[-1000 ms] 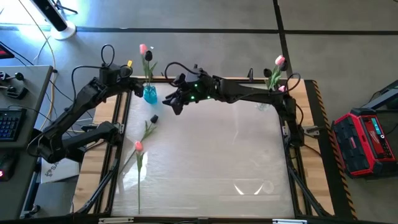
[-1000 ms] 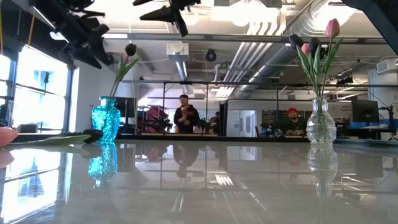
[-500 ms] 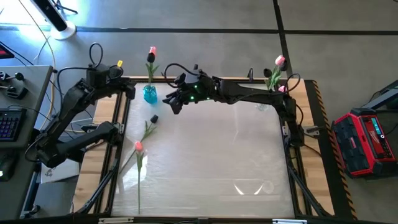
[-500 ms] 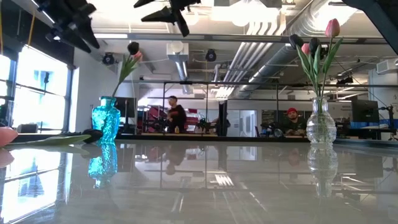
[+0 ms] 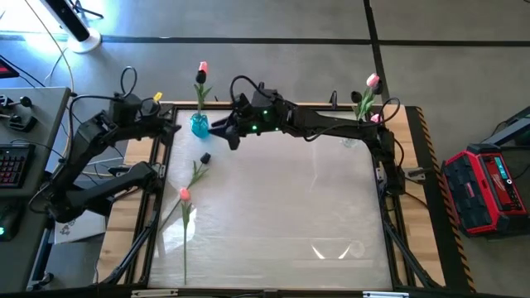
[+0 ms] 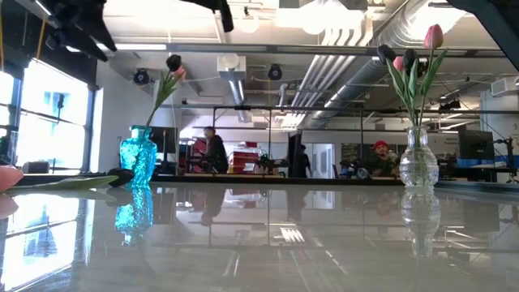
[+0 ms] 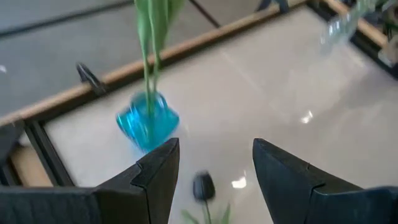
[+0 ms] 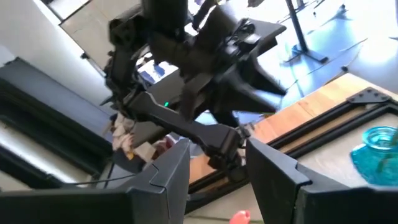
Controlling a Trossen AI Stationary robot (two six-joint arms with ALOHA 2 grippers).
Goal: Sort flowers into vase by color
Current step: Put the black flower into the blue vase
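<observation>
A blue vase (image 5: 199, 125) stands at the far left of the table and holds a pink tulip (image 5: 203, 66) and a near-black tulip (image 5: 199, 78). A clear vase (image 6: 418, 162) at the far right holds pink and dark tulips (image 6: 434, 36). A near-black tulip (image 5: 204, 158) and a pink tulip (image 5: 184, 194) lie flat on the table at the left. My left gripper (image 7: 214, 146) is open and empty, left of the blue vase (image 7: 147, 121). My right gripper (image 8: 217, 149) is open and empty, in the air just right of that vase.
The table has a glossy white top inside a dark frame with wooden edges (image 5: 414, 124). A red case (image 5: 489, 186) sits off the right side. A desk with a keyboard (image 5: 10, 161) is at the left. People stand in the room beyond the table (image 6: 212, 150).
My left gripper has drawn back from the blue vase toward the table's left edge. The two tulips in that vase have swung a little to the right and stand there on their own. My right gripper has risen a little beside the vase.
</observation>
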